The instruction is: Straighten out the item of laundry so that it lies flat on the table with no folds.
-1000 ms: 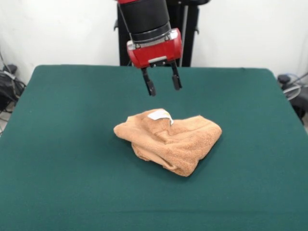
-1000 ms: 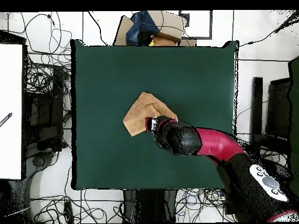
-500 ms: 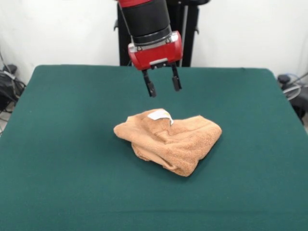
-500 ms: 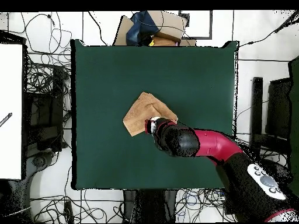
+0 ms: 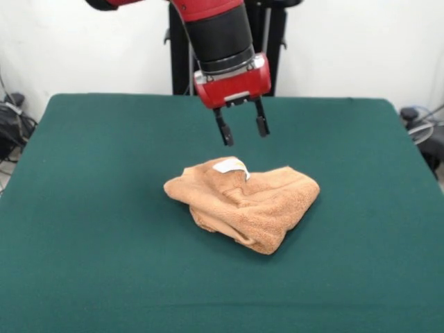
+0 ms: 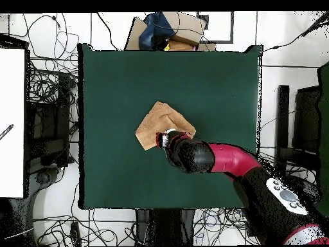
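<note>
The item of laundry (image 5: 244, 200) is a light orange-brown towel bunched in a folded heap near the middle of the green table (image 5: 97, 208), with a small white tag (image 5: 231, 165) on its top far edge. My gripper (image 5: 243, 131) hangs open in the air just above the tag, not touching the cloth. In the overhead view the towel (image 6: 154, 125) shows as a folded patch, and my arm's black wrist covers its lower right part, hiding the gripper's tips.
The table (image 6: 115, 83) has wide bare green cloth on all sides of the towel. Cables and boxes lie off the table around its edges. The black pedestal (image 5: 182, 62) stands behind the far edge.
The gripper has moved a little to the right and slightly lower in the front view, staying open. The towel has not moved.
</note>
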